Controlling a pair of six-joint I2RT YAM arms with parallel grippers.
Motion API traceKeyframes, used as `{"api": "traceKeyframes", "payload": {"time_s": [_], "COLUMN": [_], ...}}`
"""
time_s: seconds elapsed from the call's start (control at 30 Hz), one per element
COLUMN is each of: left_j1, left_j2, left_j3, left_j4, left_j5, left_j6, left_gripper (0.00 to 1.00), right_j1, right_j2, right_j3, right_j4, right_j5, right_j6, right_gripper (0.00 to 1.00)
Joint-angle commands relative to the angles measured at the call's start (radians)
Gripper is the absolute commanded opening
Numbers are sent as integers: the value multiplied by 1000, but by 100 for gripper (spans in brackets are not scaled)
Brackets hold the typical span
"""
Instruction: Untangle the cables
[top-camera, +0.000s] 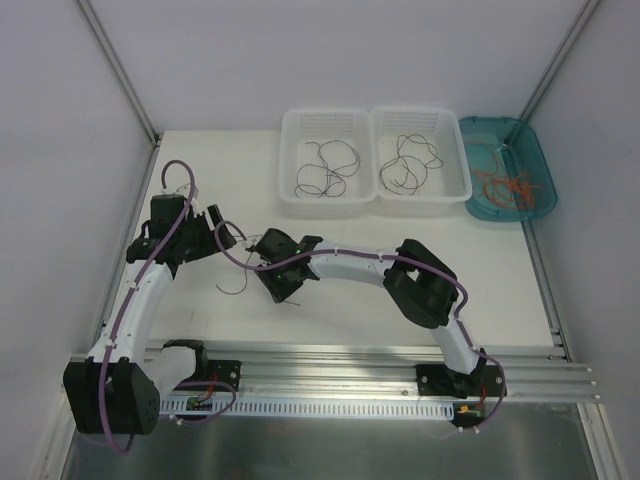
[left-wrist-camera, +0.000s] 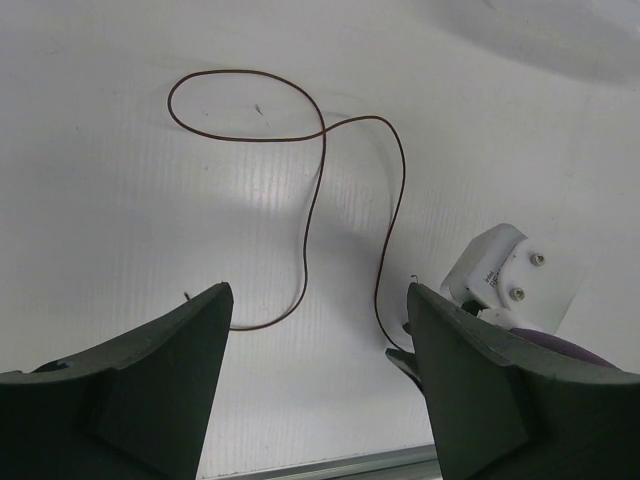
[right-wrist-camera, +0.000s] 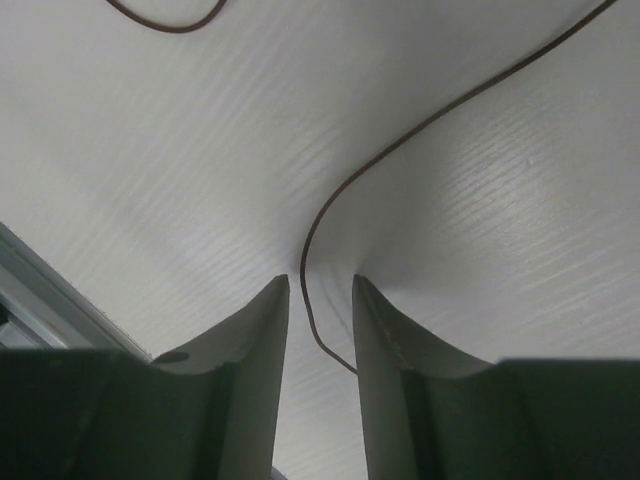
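One thin dark reddish-brown cable (left-wrist-camera: 312, 205) lies loose on the white table, with a loop at the far end and two strands running toward me. In the top view a short piece of it (top-camera: 237, 286) shows between the two grippers. My left gripper (left-wrist-camera: 320, 290) is wide open and empty above it, left of centre in the top view (top-camera: 228, 238). My right gripper (right-wrist-camera: 320, 283) is low over the table with its jaws a narrow gap apart. The cable (right-wrist-camera: 312, 250) runs between the fingers, ungripped. It shows in the top view (top-camera: 280, 283).
Two white bins (top-camera: 290, 200) (top-camera: 462, 190) at the back hold thin black cables (top-camera: 325, 168) (top-camera: 408, 163). A teal tray (top-camera: 542, 165) at the back right holds orange cables (top-camera: 512, 185). A metal rail (top-camera: 380, 365) runs along the near edge. The right wrist's white mount (left-wrist-camera: 500, 272) shows beside the right-hand finger in the left wrist view.
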Motion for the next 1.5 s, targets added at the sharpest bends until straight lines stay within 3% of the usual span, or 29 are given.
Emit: {"api": "traceKeyframes", "payload": {"time_s": [0.0,0.13,0.2,0.37,0.57,0.83,1.1,1.27,1.47], "left_j1": [13,13,13,13,13,13,11,13,13], "left_j2": [2,1,2,5,5,10,18,19,22], "left_j3": [2,2,2,1,-1,-1,-1,-1,1], "left_j4": [-1,-1,-1,-1,-1,-1,-1,1,2], "left_j5": [16,17,17,20,19,30,47,51,59], "left_j6": [-2,-4,-2,-4,-4,-5,-7,-7,-8], "left_gripper": [71,71,71,71,71,71,71,71,71], "right_j1": [4,4,0,-37,-175,-554,-652,-686,-720], "right_j2": [6,-48,-109,-336,-661,-1183,-1222,-1150,-1015], "right_j3": [11,-50,-111,-278,-476,-472,-270,-182,40], "right_j4": [-48,-75,-75,-72,-158,-313,-373,-342,-306], "right_j5": [39,167,198,287,419,395,382,350,333], "right_j6": [7,7,7,23,30,-72,-158,-204,-258], "right_gripper": [33,7,1,1,1,1,1,1,1]}}
